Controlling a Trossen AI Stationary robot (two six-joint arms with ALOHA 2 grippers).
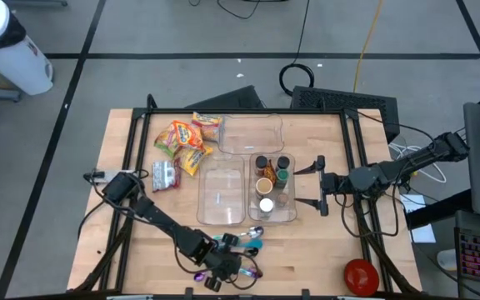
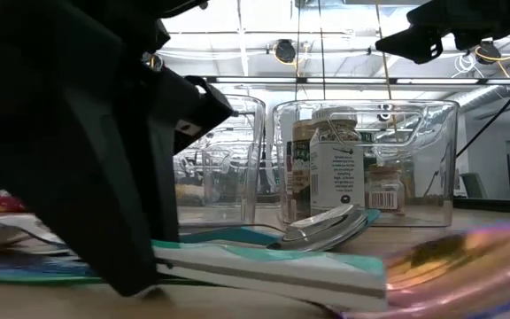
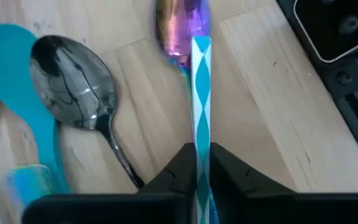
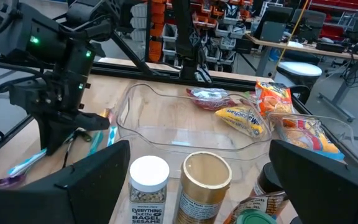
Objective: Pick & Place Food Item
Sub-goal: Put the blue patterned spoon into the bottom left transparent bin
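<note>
The left pincer [image 3: 202,163] is clamped on a teal-and-white patterned utensil handle [image 3: 202,93] at the wooden worktop's [image 1: 140,242] front edge, beside a silver metal spoon [image 3: 73,81]. The right pincer [image 1: 318,185] hovers spread wide beside the clear plastic bin [image 1: 272,217] of spice jars [image 4: 149,186].

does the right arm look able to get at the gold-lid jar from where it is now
Probably yes. The right end effector hangs open just beside the bin, and the gold-lid jar stands upright with its top uncovered. Neighbouring jars crowd it, so the fingers may fit tightly.
</note>
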